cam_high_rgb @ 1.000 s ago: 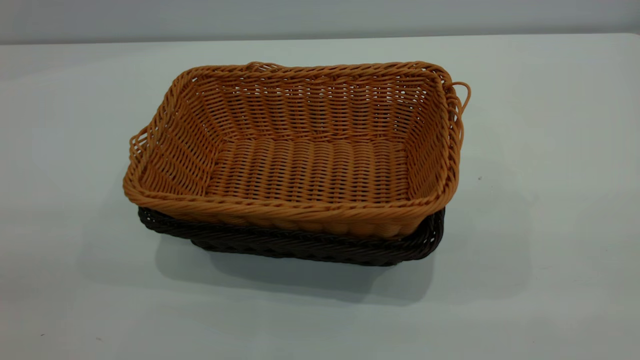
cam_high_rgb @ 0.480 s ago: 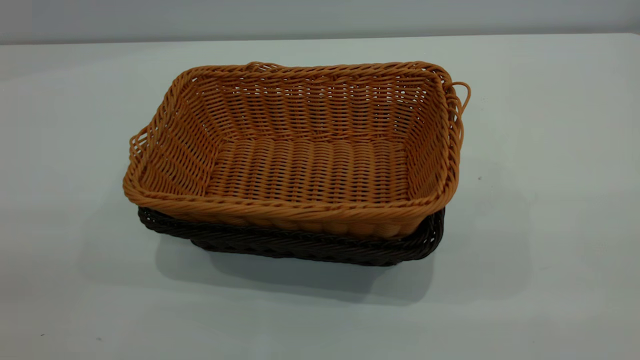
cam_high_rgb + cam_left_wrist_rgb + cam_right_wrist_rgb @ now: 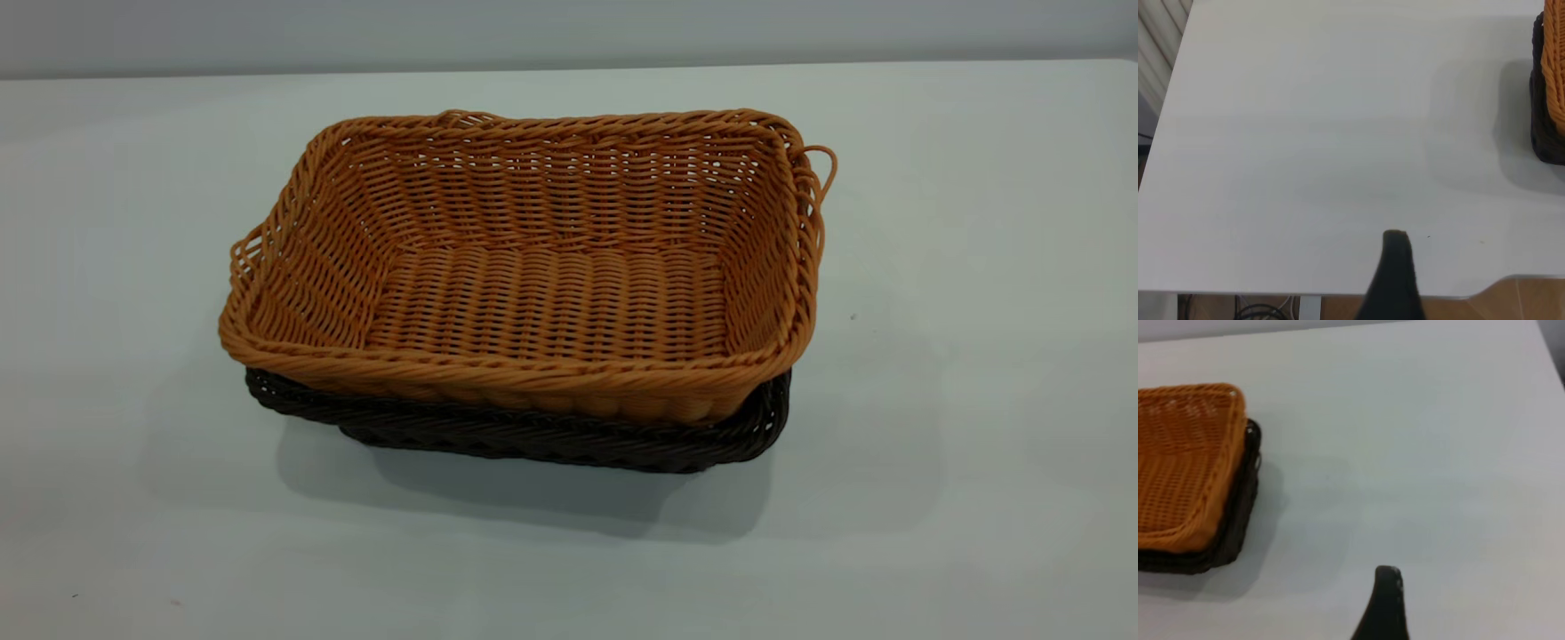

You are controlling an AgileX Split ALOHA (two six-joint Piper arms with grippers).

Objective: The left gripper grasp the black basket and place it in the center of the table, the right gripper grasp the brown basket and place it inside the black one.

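Note:
The brown basket (image 3: pixel 551 302) sits nested inside the black basket (image 3: pixel 533 440) at the middle of the table (image 3: pixel 978 444). Only the black basket's rim and lower front wall show under it. Neither arm shows in the exterior view. My left gripper (image 3: pixel 1451 267) is drawn back near the table's edge, far from the baskets (image 3: pixel 1546 133); one black finger (image 3: pixel 1395 267) shows, with bare table beside it. My right gripper (image 3: pixel 1438 600) is also drawn back, apart from the brown basket (image 3: pixel 1185 453) and the black basket (image 3: pixel 1238 520); one finger (image 3: pixel 1386 600) shows. Both hold nothing.
The table's near edge and a notched corner show in the left wrist view, with wooden floor (image 3: pixel 1538 300) and cables (image 3: pixel 1258 310) below. A grey wall (image 3: pixel 569 31) runs behind the table.

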